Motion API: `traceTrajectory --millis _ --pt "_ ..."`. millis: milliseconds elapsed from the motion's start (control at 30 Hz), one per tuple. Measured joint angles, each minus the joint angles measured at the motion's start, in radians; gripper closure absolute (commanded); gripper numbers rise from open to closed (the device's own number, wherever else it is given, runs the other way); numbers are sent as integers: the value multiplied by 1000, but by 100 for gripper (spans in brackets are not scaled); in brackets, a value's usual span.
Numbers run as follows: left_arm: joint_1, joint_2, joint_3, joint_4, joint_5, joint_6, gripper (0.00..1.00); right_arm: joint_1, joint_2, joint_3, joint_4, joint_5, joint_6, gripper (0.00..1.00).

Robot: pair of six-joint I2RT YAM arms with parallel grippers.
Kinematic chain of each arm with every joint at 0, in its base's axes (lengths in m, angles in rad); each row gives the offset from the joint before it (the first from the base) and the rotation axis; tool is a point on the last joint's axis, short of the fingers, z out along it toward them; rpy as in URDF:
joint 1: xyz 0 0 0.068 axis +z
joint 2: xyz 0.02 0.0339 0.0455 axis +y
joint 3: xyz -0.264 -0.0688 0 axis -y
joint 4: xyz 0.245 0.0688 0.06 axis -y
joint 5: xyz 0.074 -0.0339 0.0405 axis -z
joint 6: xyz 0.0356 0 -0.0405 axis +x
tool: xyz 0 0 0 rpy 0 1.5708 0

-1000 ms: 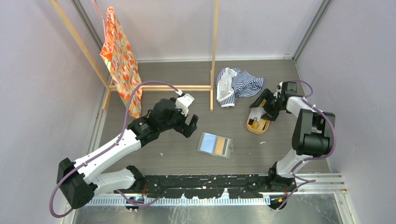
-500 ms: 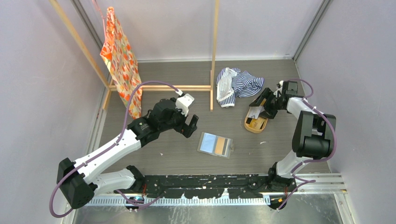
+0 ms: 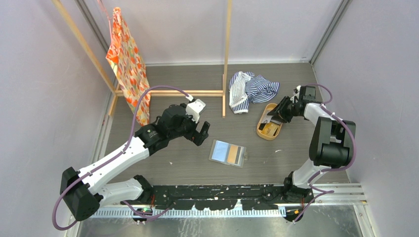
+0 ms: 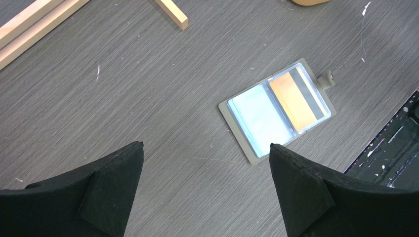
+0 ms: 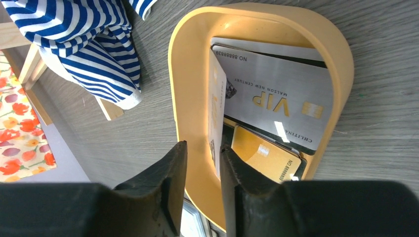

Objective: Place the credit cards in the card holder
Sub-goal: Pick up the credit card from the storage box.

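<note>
Right wrist view: the right gripper [image 5: 202,148] has narrowed its jaws around a pale card [image 5: 216,108] on edge, likely starting a pickup; clamped or not, I cannot tell. The left gripper [image 4: 206,147] gapes beside the holder [image 3: 228,153], open mid-table.

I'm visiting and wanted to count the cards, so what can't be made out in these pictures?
Right wrist view: the silver VIP card covers cards beneath it in the oval orange-tan tray; their number is hidden.
Right wrist view: the black fingers of the right gripper hide the thin upright white card's lower end, so whether it is pinched is unclear.
Top view: the tray's cards are too small to count.
</note>
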Motion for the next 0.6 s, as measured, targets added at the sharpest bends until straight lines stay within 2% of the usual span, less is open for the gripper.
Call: traceTrajectory --millis 133,433,600 --pt "0 0 0 0 0 0 0 0 21 0 10 1 6 81" --pt "0 0 0 0 0 0 0 -11 65 -23 90 -14 49 90" --pt "0 0 0 0 0 0 0 -16 65 -61 169 -45 88 90"
